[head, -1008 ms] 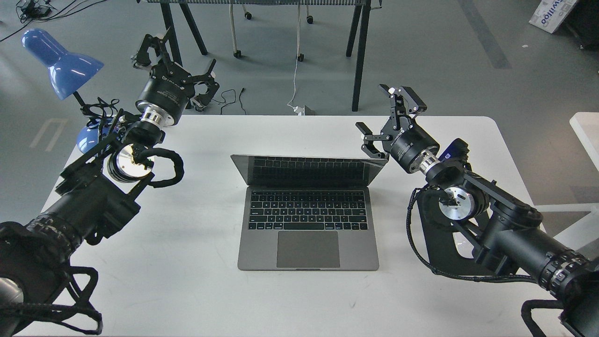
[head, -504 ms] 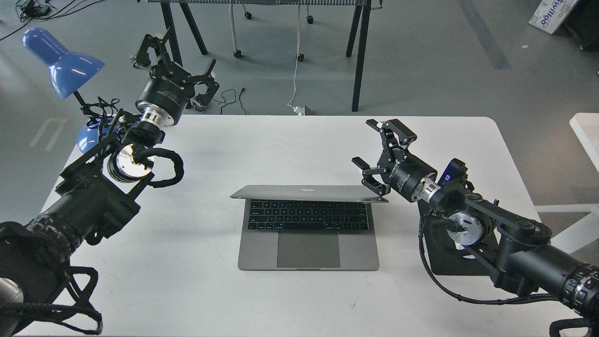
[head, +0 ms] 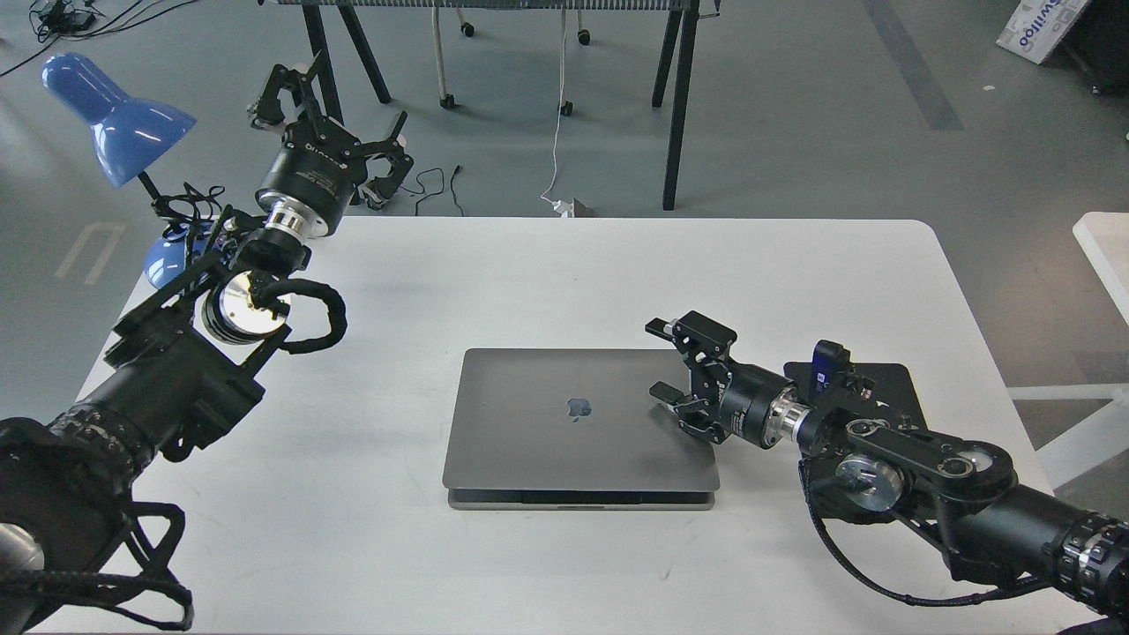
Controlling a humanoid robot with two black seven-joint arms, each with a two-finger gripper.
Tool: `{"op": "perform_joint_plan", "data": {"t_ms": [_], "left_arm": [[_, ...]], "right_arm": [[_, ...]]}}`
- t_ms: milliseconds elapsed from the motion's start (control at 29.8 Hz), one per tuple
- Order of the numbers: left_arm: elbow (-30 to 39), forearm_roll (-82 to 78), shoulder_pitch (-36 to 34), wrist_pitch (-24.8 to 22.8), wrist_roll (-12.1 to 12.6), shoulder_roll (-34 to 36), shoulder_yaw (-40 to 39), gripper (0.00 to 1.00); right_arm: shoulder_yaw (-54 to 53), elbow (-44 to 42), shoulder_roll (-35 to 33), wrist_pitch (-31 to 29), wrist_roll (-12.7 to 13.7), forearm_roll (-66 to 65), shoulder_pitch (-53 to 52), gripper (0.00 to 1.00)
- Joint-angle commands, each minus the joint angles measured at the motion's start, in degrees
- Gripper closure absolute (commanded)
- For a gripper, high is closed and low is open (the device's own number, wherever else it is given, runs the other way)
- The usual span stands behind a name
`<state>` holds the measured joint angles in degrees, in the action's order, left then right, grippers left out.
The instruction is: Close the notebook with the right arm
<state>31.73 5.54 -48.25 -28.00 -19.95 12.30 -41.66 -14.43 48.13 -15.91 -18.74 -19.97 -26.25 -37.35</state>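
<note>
The space-grey notebook (head: 564,423) lies in the middle of the white table (head: 529,273) with its lid nearly flat; a thin gap shows at the front edge. The black apple logo faces up. My right gripper (head: 670,375) is open and rests at the lid's right side, its lower finger on or just above the lid. My left gripper (head: 331,119) is open and held high past the table's far left corner, far from the notebook.
A blue desk lamp (head: 115,115) stands at the table's far left corner. A black mouse pad (head: 891,392) lies under my right arm. Beyond the table are black table legs, cables and grey floor.
My right gripper moved down and toward me, pushing the lid from half open to nearly flat on the keyboard. The left arm has not moved.
</note>
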Motion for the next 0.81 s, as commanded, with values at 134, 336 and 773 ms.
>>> {"op": "perform_joint_plan", "data": {"t_ms": [134, 336, 773], "left_arm": [[0.0, 0.0, 0.0, 0.0, 0.0, 0.0, 0.0, 0.0], [0.0, 0.0, 0.0, 0.0, 0.0, 0.0, 0.0, 0.0], [0.0, 0.0, 0.0, 0.0, 0.0, 0.0, 0.0, 0.0]], "right_arm": [[1.5, -0.1, -0.1, 0.5, 0.1, -1.4, -0.2, 0.0], [1.9, -0.1, -0.1, 0.5, 0.4, -5.2, 0.1, 0.0], [1.8, -0.1, -0.6, 0.7, 0.5, -5.3, 0.4, 0.0]]}}
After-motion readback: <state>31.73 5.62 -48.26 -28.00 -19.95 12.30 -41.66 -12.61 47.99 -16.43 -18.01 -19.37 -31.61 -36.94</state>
